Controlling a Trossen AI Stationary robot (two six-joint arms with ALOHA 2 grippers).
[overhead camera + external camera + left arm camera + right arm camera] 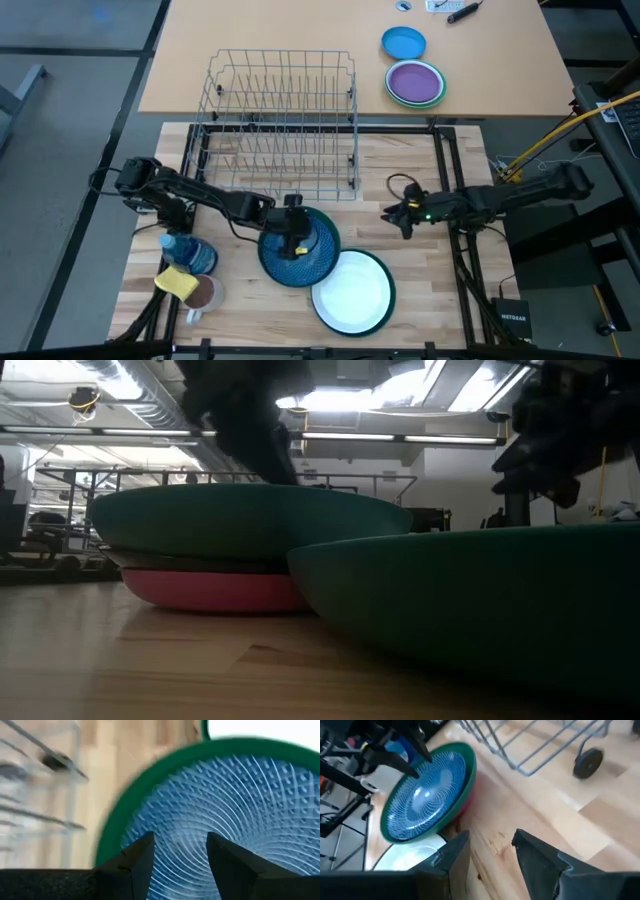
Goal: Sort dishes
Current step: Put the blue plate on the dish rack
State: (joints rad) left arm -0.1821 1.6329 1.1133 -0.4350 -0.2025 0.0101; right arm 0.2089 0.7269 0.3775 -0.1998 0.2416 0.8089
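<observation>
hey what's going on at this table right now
A two-armed robot is sorting dishes. The left end effector hovers open over the green bowl, which tops a stack with a pink dish underneath. The white plate lies beside the stack. The wire rack holds no dishes yet. The right end effector waits open beside the stack, holding nothing.

Brown dish (190, 563) and pink dish (215, 591) largely hidden beneath green bowl with blue ribbed inside (250, 520); wire dish rack (35, 785) blurred.

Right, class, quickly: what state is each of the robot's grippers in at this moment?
Left gripper: jaws open, holding nothing, over the green bowl.
Right gripper: jaws open, empty, above bare table.
</observation>
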